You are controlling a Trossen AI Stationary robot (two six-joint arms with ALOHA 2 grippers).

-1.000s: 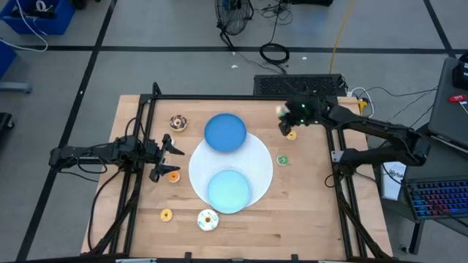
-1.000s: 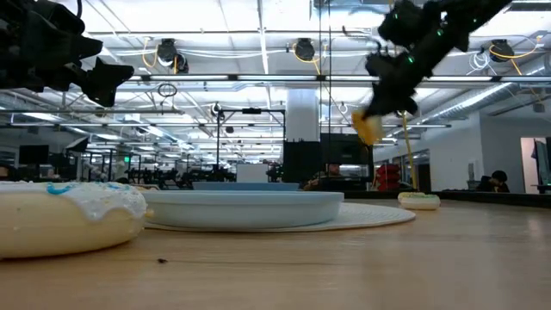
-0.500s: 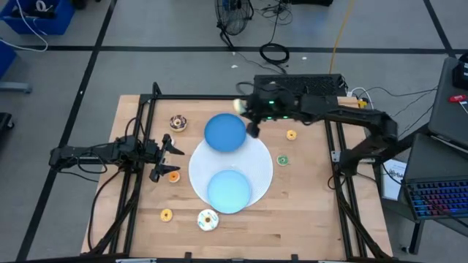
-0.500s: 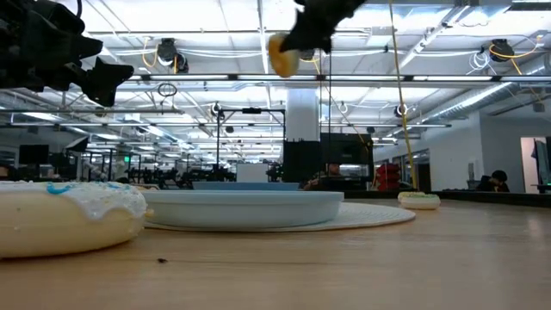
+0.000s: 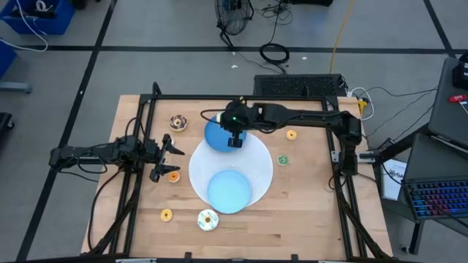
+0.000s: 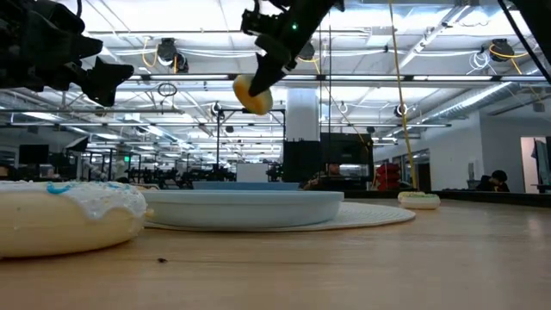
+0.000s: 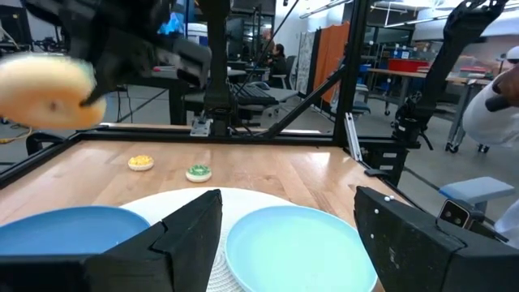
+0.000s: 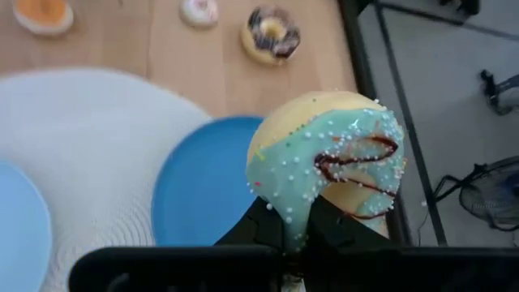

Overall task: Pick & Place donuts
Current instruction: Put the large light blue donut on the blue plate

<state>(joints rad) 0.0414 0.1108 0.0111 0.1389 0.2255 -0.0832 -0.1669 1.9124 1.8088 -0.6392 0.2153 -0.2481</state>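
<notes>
Teal frosting with white sprinkles and a dark drizzle covers the teal donut (image 8: pixel 328 162), which the right gripper (image 5: pixel 234 139) has pinched between its fingers, held in the air over the darker blue plate (image 5: pixel 216 136) at the far side of the white mat (image 5: pixel 256 157). In the low view the donut (image 6: pixel 253 94) hangs well above the plate, so the step in hand looks like the carry just before a placement. To do it well, I would bring the gripper straight down over the plate's middle, slow near the surface, and part the fingers only when the ring is close to or touching the plate, since a drop from this height could bounce it off the rim. The ring is gripped on edge: its frosted face turns toward the wrist camera and its flat plane stands roughly upright (so it may tip onto either face when let go). A ring has no real long axis; its hole axis lies about level. The left gripper (image 5: pixel 167 155) waits open and empty over the table's left side, near a small orange donut (image 5: pixel 173 176). Further off sit the chocolate-sprinkled donut (image 5: pixel 177 123), the white-frosted donut (image 5: pixel 208 219) and the lighter blue plate (image 5: pixel 229 191).
</notes>
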